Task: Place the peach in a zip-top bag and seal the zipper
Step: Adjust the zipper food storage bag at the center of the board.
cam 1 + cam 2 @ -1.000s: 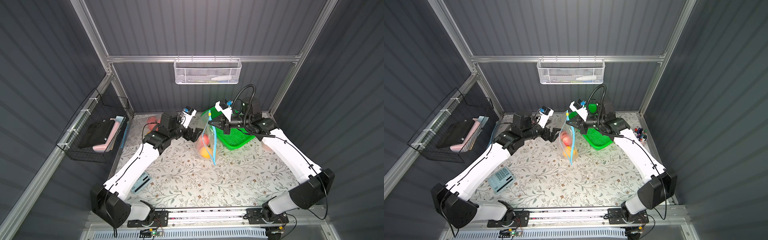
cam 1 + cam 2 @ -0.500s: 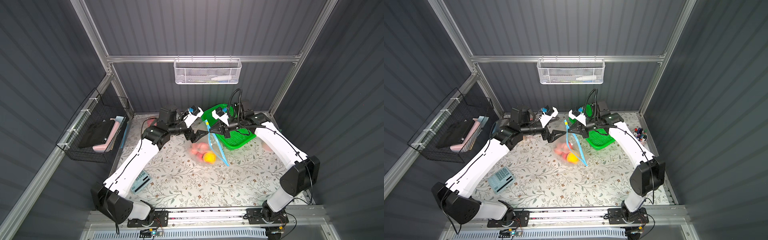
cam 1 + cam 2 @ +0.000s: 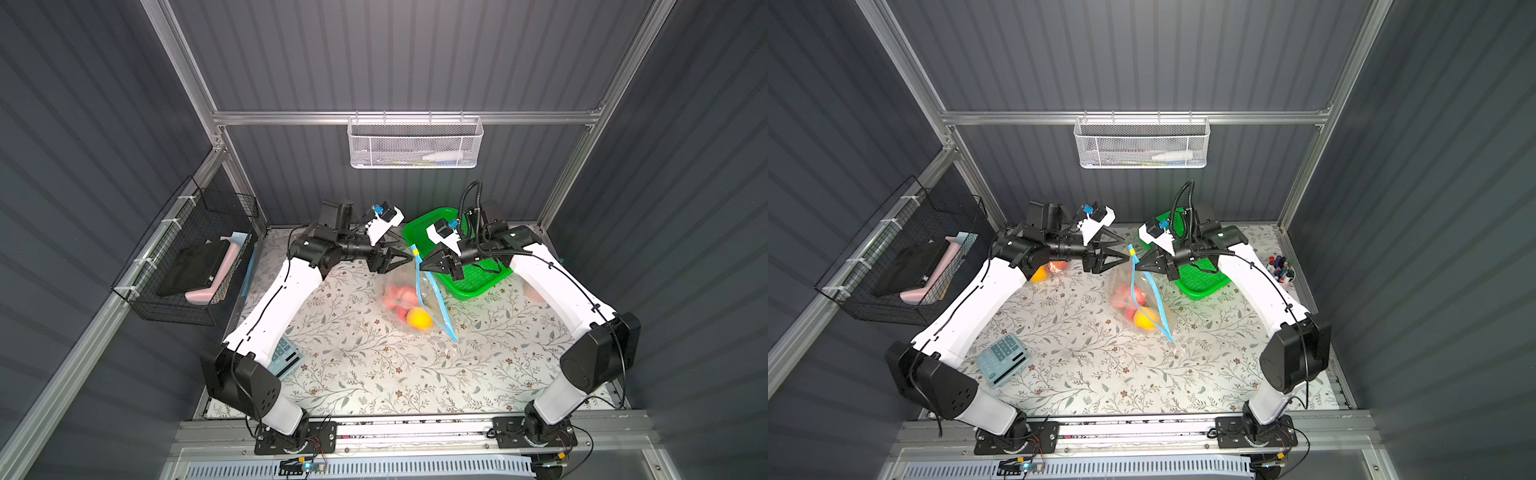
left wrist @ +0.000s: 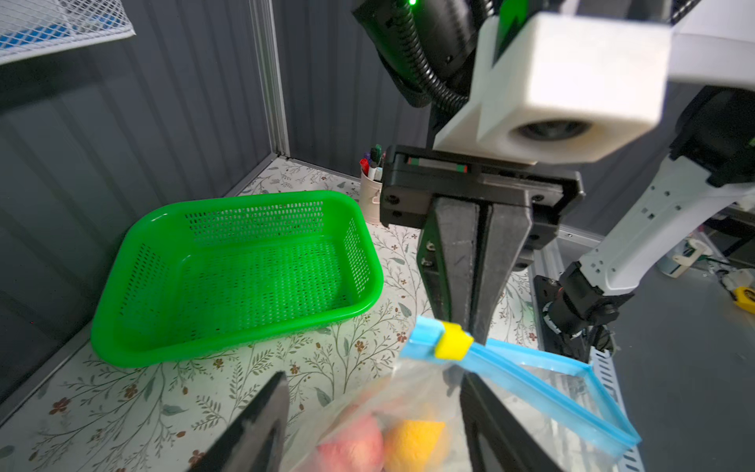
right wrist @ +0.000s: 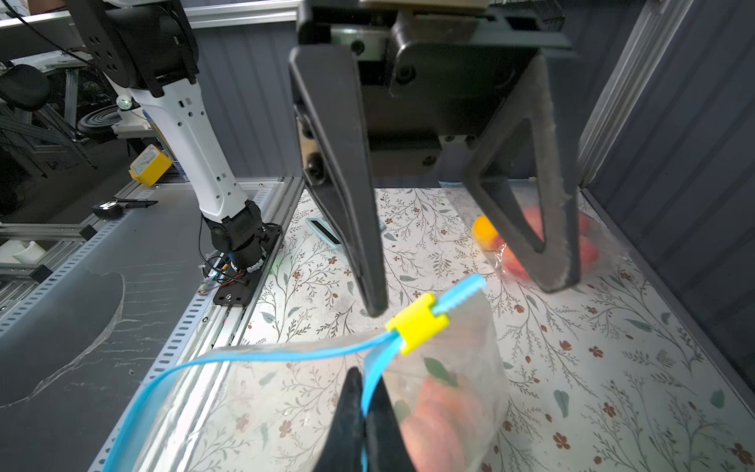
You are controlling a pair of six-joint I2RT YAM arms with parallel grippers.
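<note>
A clear zip-top bag (image 3: 409, 299) (image 3: 1138, 299) with a blue zipper hangs in the air from my right gripper. Inside are several pink peaches (image 3: 397, 297) (image 4: 353, 445) and an orange fruit (image 3: 419, 320). My right gripper (image 5: 363, 380) (image 3: 422, 266) is shut on the blue zipper strip just below the yellow slider (image 5: 416, 323) (image 4: 451, 341) (image 3: 1131, 250). From the opposite side my left gripper (image 4: 371, 408) (image 3: 1125, 250) (image 5: 465, 298) stands open, one finger on each side of the bag's top corner at the slider. The rest of the zipper gapes open.
A green basket (image 3: 478, 282) (image 4: 228, 339) stands behind the right gripper. A second bag of fruit (image 3: 1054, 268) (image 5: 588, 245) lies at the back left, under the left arm. A calculator (image 3: 1003, 359) lies front left, and a pen cup (image 3: 1281, 270) stands at the right edge.
The right gripper has lowered the bag a little, but it still hangs above the table. The left gripper has come in around the slider corner, and its jaws have narrowed.
</note>
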